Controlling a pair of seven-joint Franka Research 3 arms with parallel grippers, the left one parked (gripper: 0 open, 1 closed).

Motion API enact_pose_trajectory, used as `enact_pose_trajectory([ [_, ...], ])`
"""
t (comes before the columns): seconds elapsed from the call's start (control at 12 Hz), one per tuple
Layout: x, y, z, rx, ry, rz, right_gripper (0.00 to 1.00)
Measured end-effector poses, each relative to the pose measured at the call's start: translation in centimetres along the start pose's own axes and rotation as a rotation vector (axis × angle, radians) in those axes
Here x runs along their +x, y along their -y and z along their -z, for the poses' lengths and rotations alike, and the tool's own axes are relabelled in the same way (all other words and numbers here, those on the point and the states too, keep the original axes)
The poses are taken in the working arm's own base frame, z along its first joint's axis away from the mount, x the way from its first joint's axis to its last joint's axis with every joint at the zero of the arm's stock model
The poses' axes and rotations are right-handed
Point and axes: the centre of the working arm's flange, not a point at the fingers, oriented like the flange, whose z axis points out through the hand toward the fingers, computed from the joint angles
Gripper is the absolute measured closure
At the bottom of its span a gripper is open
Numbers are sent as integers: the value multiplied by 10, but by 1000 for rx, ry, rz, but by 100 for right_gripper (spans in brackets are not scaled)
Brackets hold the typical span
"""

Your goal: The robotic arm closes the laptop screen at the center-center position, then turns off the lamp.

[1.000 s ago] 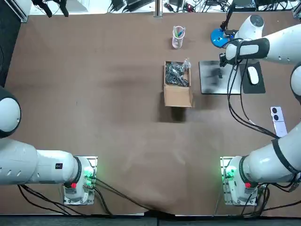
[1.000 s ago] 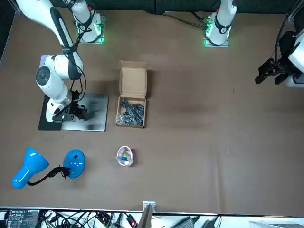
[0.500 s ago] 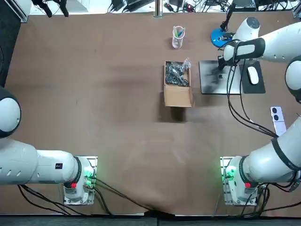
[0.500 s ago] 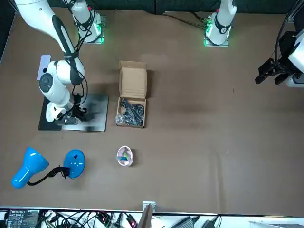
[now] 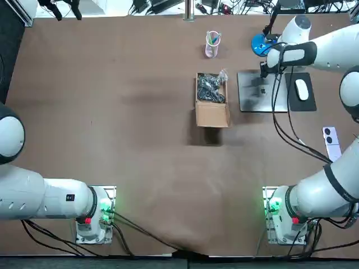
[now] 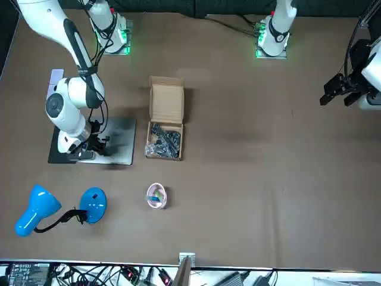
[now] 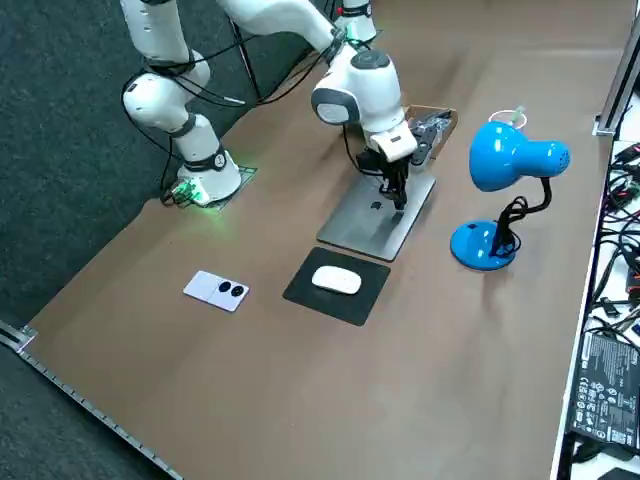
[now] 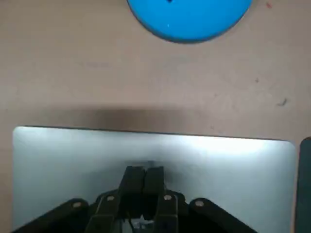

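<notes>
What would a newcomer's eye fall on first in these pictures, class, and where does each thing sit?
The bright blue lamp stands out at the far edge of the table, on the robot's right. Just nearer the robot lies the closed silver laptop, with the right tool over its lid, fingers shut together. Beside the laptop, toward the table's middle, sits an open cardboard box.
</notes>
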Motion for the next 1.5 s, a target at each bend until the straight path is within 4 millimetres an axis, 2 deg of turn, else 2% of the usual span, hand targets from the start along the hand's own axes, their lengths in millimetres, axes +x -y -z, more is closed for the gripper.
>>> enact_pose_trajectory([
  [0.17,8,1,15,0,7,1,96],
  [0.25,11,1,24,-1,8,2,89],
  [0.67,21,3,59,-2,12,4,36],
  [0.83,28,4,72,-2,13,5,33],
  [0.92,32,5,78,-1,7,7,33],
  [1.0,36,6,83,0,-3,9,40],
  [1.08,41,8,89,0,-15,13,53],
  [1.17,50,15,100,1,-43,25,81],
  [1.25,54,20,105,2,-56,33,92],
  [1.33,57,24,110,2,-67,41,98],
  [1.5,61,29,117,-4,-83,57,98],
])
